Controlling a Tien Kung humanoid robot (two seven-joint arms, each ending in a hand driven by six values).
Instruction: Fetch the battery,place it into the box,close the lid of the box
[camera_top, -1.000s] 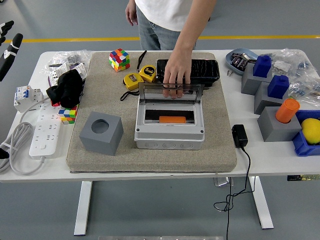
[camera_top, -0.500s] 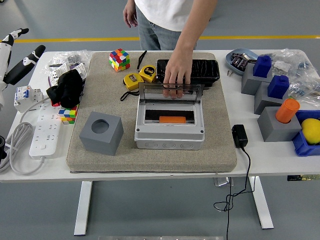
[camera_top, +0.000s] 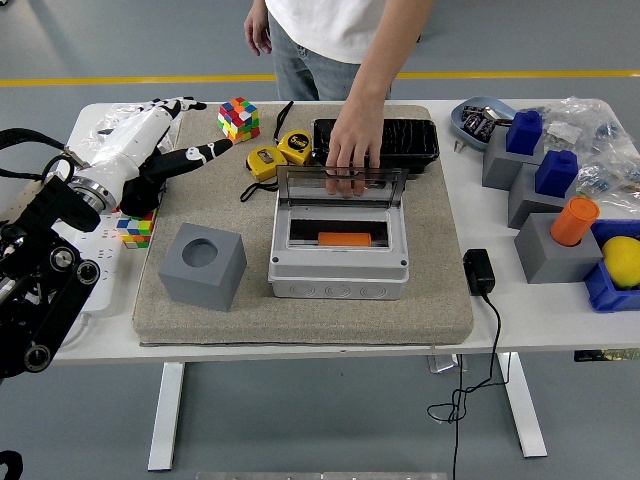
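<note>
Although the task begins with fetching the battery, the flat orange rectangular battery (camera_top: 345, 239) already lies inside the grey plastic junction box (camera_top: 339, 263), in the dark recess under the raised lid, with its long axis running left to right, parallel to the near edge of the white counter (camera_top: 500, 320). The clear hinged lid (camera_top: 341, 181) stands upright at the back of the box, and a person's hand (camera_top: 352, 150) reaches from the far side and rests on its top edge, fingers hanging over it. The left robot hand (camera_top: 170, 135), white with dark fingertips, is released: its fingers are spread and grasp nothing. It hovers over the far-left part of the beige felt mat (camera_top: 250, 300), above a black crumpled object (camera_top: 135, 195) and near the multicoloured puzzle cube (camera_top: 239, 119). From this robot hand the box and its lid lie to the right and slightly nearer the robot, well apart, with two yellow tape measures (camera_top: 280, 153) between. The right arm is out of view, so the left robot hand is the only one placed to act. By this reading only the closing of the lid is left, and that would call for a rightward reach to the lid's top edge, which the person's hand now occupies. A grey cube with a round hole (camera_top: 202, 264) stands beside the box on its left.
</note>
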